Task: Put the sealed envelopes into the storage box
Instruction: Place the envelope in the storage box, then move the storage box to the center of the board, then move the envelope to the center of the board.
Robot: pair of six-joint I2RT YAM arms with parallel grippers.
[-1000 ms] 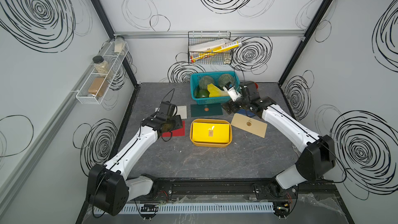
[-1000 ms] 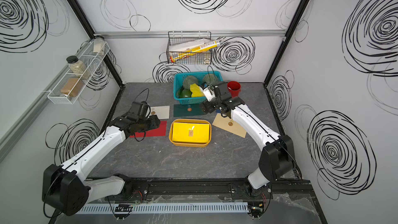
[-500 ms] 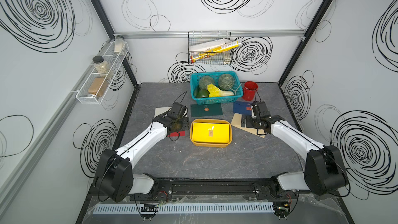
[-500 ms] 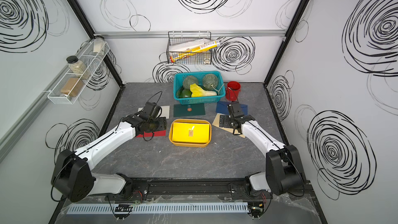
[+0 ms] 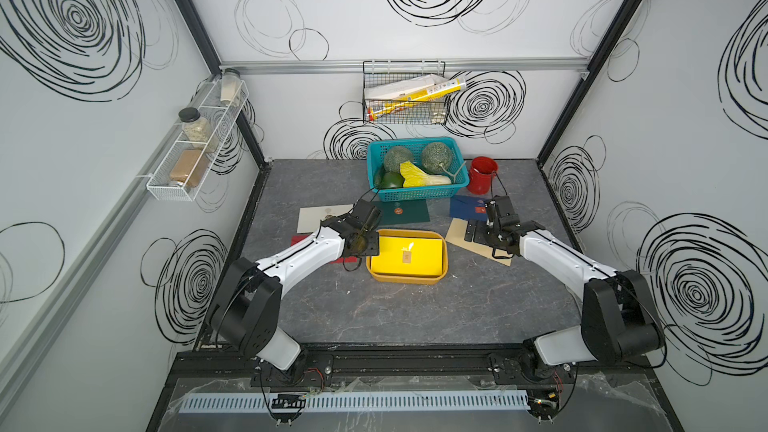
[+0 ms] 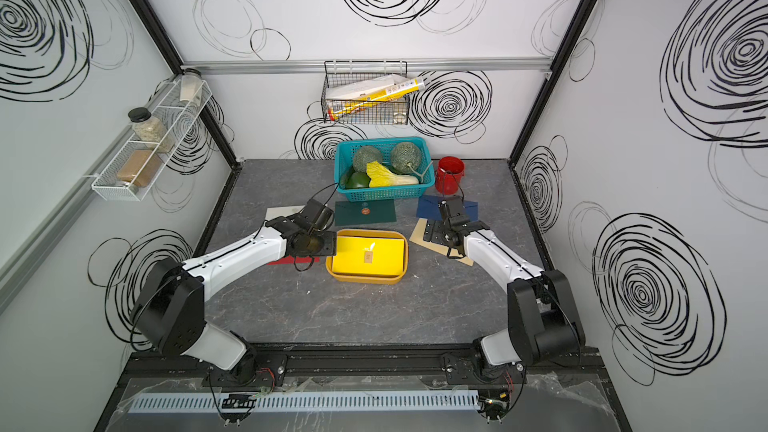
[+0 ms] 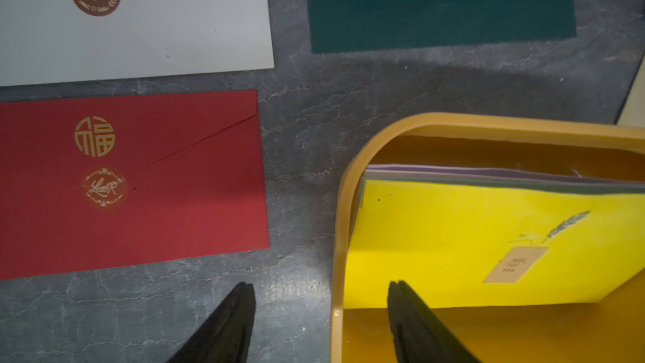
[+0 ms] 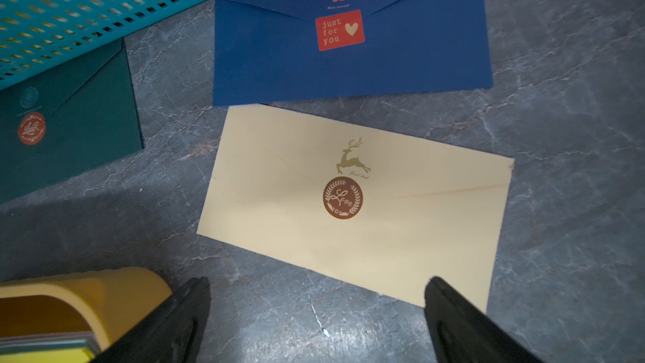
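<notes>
Inspecting the station, we find the box (image 5: 407, 279) at mid-table (image 5: 415, 317), holding a stack of envelopes with the yellow envelope (image 5: 417, 249) uppermost; a lilac edge and other pale edges show beneath it in the left wrist view. We count five envelopes outside the box, all lying flat. The red envelope (image 7: 167, 197) lies just left of the box, and the white envelope (image 7: 157, 29) left of and behind it. The green envelope (image 7: 439, 12) lies directly behind the box, its far edge at the foot of the basket (image 8: 69, 12). The beige envelope (image 8: 349, 239) lies skewed just right of the box, with the navy envelope (image 8: 349, 68) beyond it, right-rear of the box. The left gripper (image 7: 319, 295) stands released and empty, its jaws straddling the box's left wall: one finger is over bare table, the other above the yellow envelope. The right gripper (image 8: 317, 284) is spread wide, grasping nothing, right of the box, with one finger over the beige envelope's edge. A red bucket (image 5: 482, 174) stands behind the box, right of the basket.
</notes>
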